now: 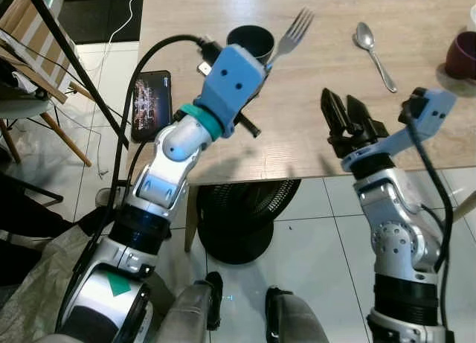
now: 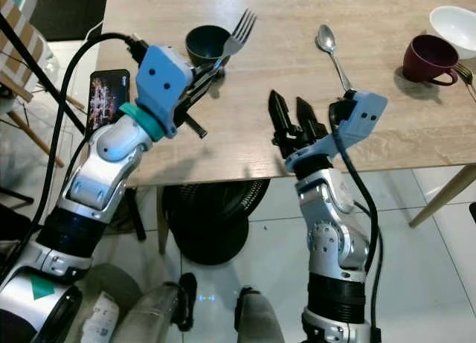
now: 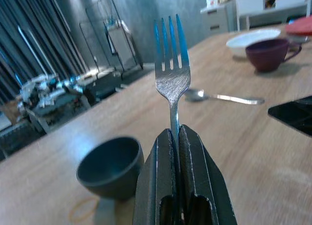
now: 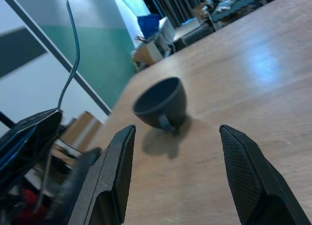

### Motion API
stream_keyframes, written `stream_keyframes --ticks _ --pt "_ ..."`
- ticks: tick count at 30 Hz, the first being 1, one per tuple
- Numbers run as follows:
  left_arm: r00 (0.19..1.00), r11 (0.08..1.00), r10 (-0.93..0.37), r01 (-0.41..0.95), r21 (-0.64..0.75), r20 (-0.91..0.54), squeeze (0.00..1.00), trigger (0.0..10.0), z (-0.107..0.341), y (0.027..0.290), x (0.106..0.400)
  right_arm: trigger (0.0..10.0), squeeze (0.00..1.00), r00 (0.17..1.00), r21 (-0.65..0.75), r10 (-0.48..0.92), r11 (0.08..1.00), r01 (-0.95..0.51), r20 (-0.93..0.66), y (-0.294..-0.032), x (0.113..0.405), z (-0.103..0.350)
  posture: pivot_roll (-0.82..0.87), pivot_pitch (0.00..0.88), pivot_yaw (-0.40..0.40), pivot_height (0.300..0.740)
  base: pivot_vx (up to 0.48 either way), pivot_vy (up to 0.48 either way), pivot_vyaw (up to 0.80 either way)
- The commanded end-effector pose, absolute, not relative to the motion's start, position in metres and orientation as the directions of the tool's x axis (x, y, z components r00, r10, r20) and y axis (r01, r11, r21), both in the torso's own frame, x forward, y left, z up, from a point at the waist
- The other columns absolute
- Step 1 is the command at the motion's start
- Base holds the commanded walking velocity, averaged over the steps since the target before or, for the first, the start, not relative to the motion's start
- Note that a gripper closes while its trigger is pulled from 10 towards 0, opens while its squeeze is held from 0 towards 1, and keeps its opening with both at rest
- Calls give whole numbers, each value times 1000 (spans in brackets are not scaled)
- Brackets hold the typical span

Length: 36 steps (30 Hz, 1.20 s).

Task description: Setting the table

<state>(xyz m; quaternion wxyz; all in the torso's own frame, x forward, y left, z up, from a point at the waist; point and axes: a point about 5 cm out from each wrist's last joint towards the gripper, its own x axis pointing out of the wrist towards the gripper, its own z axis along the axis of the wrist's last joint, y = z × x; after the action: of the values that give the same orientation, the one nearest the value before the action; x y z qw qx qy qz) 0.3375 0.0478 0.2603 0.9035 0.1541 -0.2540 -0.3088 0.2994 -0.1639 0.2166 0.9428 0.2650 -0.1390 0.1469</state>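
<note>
The table (image 1: 416, 127) carries a dark cup (image 1: 250, 39) far left, a maroon mug (image 2: 428, 59) and white bowl (image 2: 454, 21) far right, and a spoon (image 1: 373, 53) between. The left gripper (image 3: 177, 146) pinches a fork (image 1: 291, 32) roughly level above the cup. The right gripper (image 4: 178, 173) hovers near, fingers wide. Likely step: placing the fork, which calls for lowering it flat beside a setting.

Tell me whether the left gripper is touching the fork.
Touching. In the left wrist view, the left gripper's two fingers are shut on the handle of the fork, holding it roughly level.
</note>
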Motion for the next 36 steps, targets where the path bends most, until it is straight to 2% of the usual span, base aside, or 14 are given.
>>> stream_keyframes --ticks 1,4,9,10,12,13,14,15,16,17,18,25,36 --pt "644 741 -664 499 449 380 0 10000 266 40 333 10000 0 911 482 201 796 -365 359 -166 295 219 -44 130 74 740 0 0 0" --pt "607 712 -697 522 470 381 0 10000 265 33 329 10000 0 876 534 229 718 -447 425 -161 288 230 -49 127 72 740 0 0 0" --pt "597 702 -707 529 476 378 0 10000 265 31 328 10000 0 871 527 237 717 -456 431 -160 286 231 -48 127 71 740 0 0 0" --pt "608 710 -699 528 465 376 0 10000 264 33 330 10000 0 880 516 217 741 -430 422 -163 287 230 -48 124 69 740 0 0 0" --pt "696 774 -628 511 375 348 0 10000 257 46 343 10000 0 933 412 37 890 -193 358 -190 293 225 -48 123 69 740 0 0 0" --pt "696 774 -628 511 375 348 0 10000 257 46 343 10000 0 933 412 37 890 -193 358 -190 293 225 -48 123 69 740 0 0 0" --pt "727 795 -601 499 346 333 0 10000 254 51 347 10000 0 937 354 -34 930 -98 349 -200 294 225 -48 123 69 740 0 0 0" --pt "727 795 -601 499 346 333 0 10000 254 51 347 10000 0 937 354 -34 930 -98 349 -200 294 225 -48 123 69 740 0 0 0" --pt "773 828 -554 475 297 309 0 10000 249 60 352 10000 0 928 283 -110 959 5 355 -214 292 226 -47 122 70 740 0 0 0" --pt "773 828 -554 475 297 309 0 10000 249 60 352 10000 0 928 283 -110 959 5 355 -214 292 226 -47 122 70 740 0 0 0" --pt "815 861 -503 442 253 287 0 10000 244 72 356 10000 0 916 237 -175 967 91 362 -228 289 226 -48 123 69 740 0 0 0" --pt "873 906 -414 369 207 258 0 10000 239 95 364 10000 0 905 209 -289 950 231 313 -257 282 218 -46 122 63 740 0 0 -114" --pt "867 898 -429 376 229 255 0 10000 241 91 366 10000 0 882 194 -381 921 337 276 -273 281 207 -54 121 68 740 0 0 -800"
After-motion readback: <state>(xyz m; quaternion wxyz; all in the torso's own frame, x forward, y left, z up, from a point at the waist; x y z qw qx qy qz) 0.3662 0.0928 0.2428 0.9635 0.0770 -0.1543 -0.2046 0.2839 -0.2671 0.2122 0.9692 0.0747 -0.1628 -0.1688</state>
